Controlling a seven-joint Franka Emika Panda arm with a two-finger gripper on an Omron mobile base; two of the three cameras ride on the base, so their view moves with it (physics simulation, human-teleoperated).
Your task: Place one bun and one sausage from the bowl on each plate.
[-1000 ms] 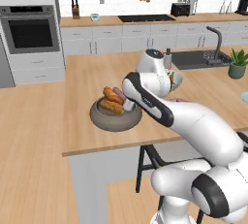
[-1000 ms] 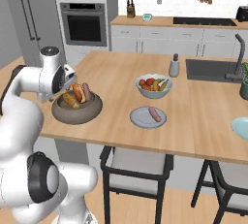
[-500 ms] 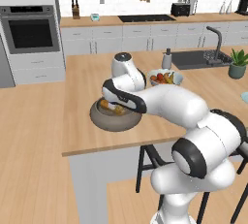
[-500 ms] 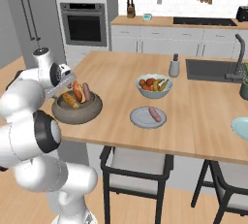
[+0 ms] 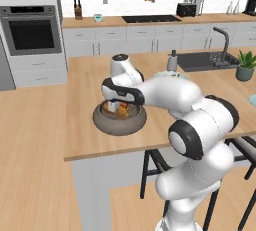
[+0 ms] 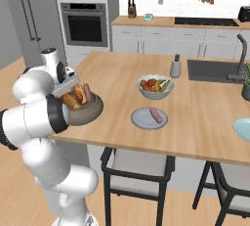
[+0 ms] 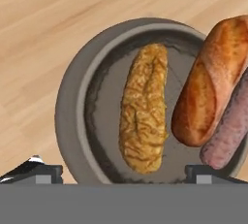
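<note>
Your gripper (image 7: 118, 173) hangs over the dark bowl (image 7: 68, 106) with its jaws spread wide and nothing between them; the two dark fingertips (image 7: 34, 169) stand at either side of the golden-tan bun (image 7: 143, 109), which lies lengthwise in the middle of the bowl. Beside that bun you have the orange bun (image 7: 208, 82), propped against the bowl's wall, and touching its far side is a pinkish-brown sausage (image 7: 232, 128) (partly cut off by the edge of the hand view). From the right base view you can see the bowl sitting near the corner of the wooden worktop (image 6: 117, 88), close to the arm. Further along the worktop lies a pale blue-grey plate (image 6: 141, 120) with a second sausage (image 6: 156, 115) already on it and no bun. Just behind that plate stands a pale bowl of mixed fruit (image 6: 155, 87). At the far right edge of the same view you can make out part of another plate (image 6: 242, 128).
</note>
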